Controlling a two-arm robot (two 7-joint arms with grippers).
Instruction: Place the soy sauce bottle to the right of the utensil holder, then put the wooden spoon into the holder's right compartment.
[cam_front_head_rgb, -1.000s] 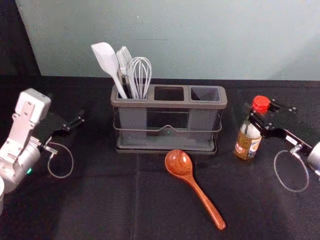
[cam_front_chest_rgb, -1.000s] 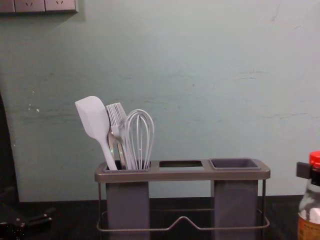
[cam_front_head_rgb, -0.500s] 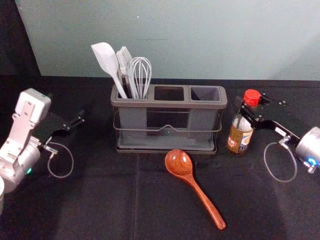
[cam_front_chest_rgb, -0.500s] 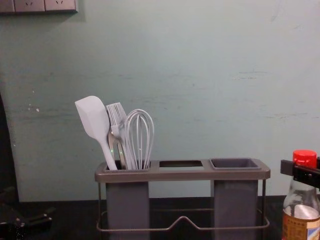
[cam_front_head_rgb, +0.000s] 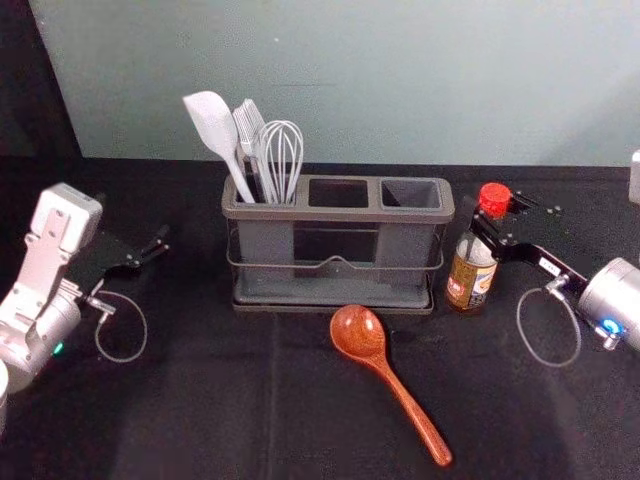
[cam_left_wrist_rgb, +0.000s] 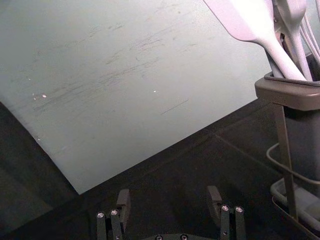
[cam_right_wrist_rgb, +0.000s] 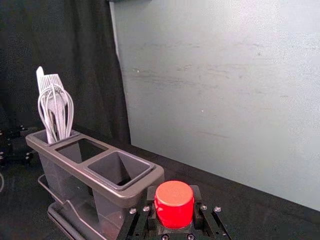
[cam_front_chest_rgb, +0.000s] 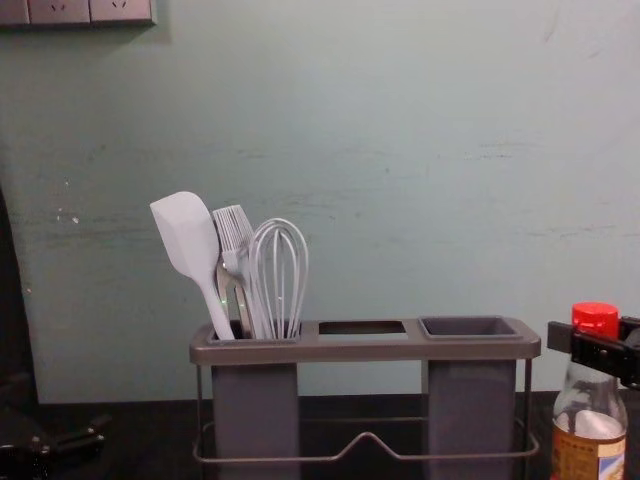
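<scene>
Right gripper pinches a soy sauce bottle beside a utensil holder; wooden spoon lies in front

The soy sauce bottle (cam_front_head_rgb: 472, 272), with a red cap (cam_front_head_rgb: 495, 198) and a printed label, stands upright just to the right of the utensil holder (cam_front_head_rgb: 340, 213), with a narrow gap between them. The right gripper (cam_front_head_rgb: 495, 216) reaches in from the right side and has its fingers closed around the bottle's neck, just under the cap. Whether the bottle's base touches the tabletop (cam_front_head_rgb: 190, 410) is hard to tell.

The grey holder has three compartments side by side in a wire frame. Its left compartment carries a white spatula (cam_front_head_rgb: 212, 125), a pale brush-like utensil (cam_front_head_rgb: 246, 125) and a wire whisk (cam_front_head_rgb: 284, 165), all with their heads up. The right compartment (cam_front_head_rgb: 410, 193) is open at the top, on the side nearest the bottle.

The wooden spoon (cam_front_head_rgb: 358, 333), glossy and reddish brown, lies on the dark cloth-covered tabletop. Its bowl is near the holder's front edge, and its handle slants toward the robot and to the right.

The left gripper (cam_front_head_rgb: 158, 247) is parked to the left of the holder, well apart from it, with its fingers spread and nothing between them. Behind everything is a pale grey-green wall (cam_front_head_rgb: 350, 80).
</scene>
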